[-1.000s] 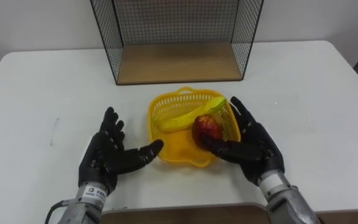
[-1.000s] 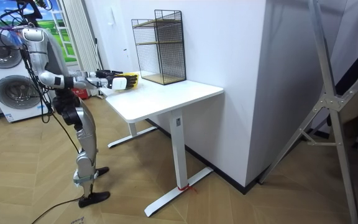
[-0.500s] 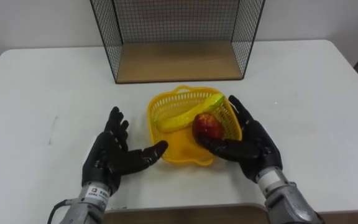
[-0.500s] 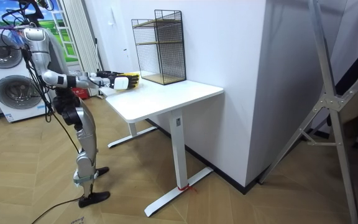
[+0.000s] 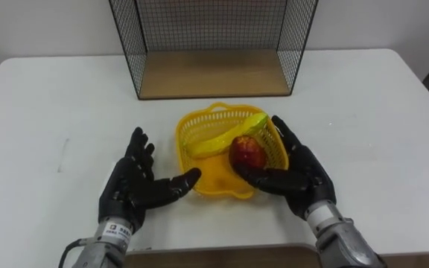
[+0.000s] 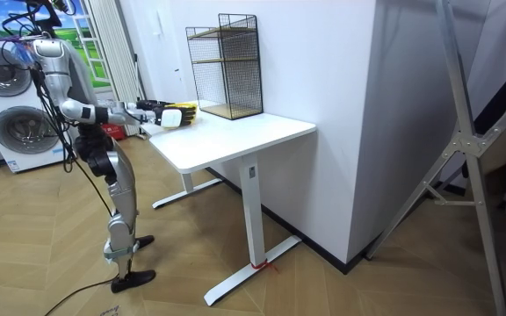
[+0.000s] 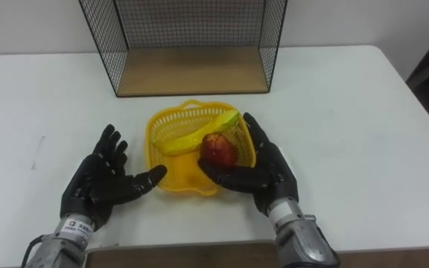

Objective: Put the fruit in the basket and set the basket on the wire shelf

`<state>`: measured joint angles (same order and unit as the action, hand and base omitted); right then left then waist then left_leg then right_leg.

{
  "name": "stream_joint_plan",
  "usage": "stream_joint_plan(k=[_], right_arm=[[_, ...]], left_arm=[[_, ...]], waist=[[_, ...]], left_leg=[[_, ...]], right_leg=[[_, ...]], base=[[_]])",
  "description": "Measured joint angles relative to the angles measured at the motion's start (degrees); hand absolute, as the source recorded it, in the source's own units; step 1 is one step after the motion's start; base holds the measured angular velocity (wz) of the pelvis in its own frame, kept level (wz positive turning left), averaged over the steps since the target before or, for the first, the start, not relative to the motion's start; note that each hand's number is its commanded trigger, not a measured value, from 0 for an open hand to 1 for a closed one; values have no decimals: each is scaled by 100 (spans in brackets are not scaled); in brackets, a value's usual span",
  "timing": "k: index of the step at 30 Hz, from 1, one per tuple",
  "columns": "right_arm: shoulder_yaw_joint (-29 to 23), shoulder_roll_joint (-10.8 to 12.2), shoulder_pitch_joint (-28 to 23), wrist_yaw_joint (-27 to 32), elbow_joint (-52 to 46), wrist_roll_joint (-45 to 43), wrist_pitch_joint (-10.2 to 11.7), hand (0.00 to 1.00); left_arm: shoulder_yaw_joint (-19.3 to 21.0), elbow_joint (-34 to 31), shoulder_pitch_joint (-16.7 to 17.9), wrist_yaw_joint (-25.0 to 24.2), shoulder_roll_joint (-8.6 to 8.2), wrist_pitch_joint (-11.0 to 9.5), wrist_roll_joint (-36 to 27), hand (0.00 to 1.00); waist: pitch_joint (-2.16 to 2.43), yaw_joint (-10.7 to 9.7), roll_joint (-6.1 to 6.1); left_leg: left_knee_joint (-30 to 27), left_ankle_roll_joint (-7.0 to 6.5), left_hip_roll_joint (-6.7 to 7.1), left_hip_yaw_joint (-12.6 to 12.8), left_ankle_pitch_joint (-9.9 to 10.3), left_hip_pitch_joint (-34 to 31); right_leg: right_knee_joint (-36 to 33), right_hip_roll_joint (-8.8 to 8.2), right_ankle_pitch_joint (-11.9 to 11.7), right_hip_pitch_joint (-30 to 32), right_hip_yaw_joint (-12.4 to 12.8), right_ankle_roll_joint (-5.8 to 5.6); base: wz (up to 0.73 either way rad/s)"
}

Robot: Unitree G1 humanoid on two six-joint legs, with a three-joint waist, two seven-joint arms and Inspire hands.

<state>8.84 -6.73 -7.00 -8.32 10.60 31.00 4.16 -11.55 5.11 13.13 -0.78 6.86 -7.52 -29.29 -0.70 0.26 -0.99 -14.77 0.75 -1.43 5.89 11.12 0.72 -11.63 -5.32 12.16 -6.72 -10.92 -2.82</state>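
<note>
- As banana (image 5: 218,139) and apple (image 5: 248,152) already lie in the yellow basket (image 5: 216,110) on the counter (image 5: 51,112), left robot hand (image 5: 134,186) and right robot hand (image 5: 300,175) flank it, fingers spread, likely to lift.
- Wire shelf (image 5: 213,74) stands open just behind.

Lighting is bright, even and diffuse, coming from above. Soft, faint shadows lie on the white surface (image 5: 43,112) directly under my left hand (image 5: 135,184) and right hand (image 5: 295,173), and around the basket (image 5: 213,177) between them.
</note>
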Motion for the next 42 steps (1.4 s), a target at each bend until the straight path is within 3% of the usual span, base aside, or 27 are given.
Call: stream_joint_plan(k=[6,17,28,34,42], right_arm=[[13,26,0,-140,-1,1,0,0],[8,44,23,-234,-2,15,0,0],[16,44,23,-237,-2,23,0,0],[41,46,22,-271,-1,17,2,0],[107,62,23,-224,-2,-151,16,0]], left_arm=[[-56,0,0,-183,-93,12,-73,0],[-154,0,-29,-375,-185,95,-944,0],[-277,0,-64,-501,-190,101,-942,0],[-271,0,-88,-500,-184,101,-934,0],[-267,1,-105,-498,-161,99,-413,0]], waist=[[-1,-2,-1],[-7,-8,24],[-7,-15,24],[-43,-15,-33],[-38,-4,-33]], left_leg=[[3,0,-1,-1,0,-1],[10,0,0,1,0,-13],[-7,0,-1,-1,0,1],[-9,0,-1,-3,0,9],[-11,1,-3,0,1,-25]], right_leg=[[-1,0,0,6,1,0],[-3,-1,0,24,9,0],[-12,-2,0,5,8,0],[-8,-2,0,-7,4,0],[-7,2,0,27,-3,0]], base=[[0],[0],[0],[0],[0]])
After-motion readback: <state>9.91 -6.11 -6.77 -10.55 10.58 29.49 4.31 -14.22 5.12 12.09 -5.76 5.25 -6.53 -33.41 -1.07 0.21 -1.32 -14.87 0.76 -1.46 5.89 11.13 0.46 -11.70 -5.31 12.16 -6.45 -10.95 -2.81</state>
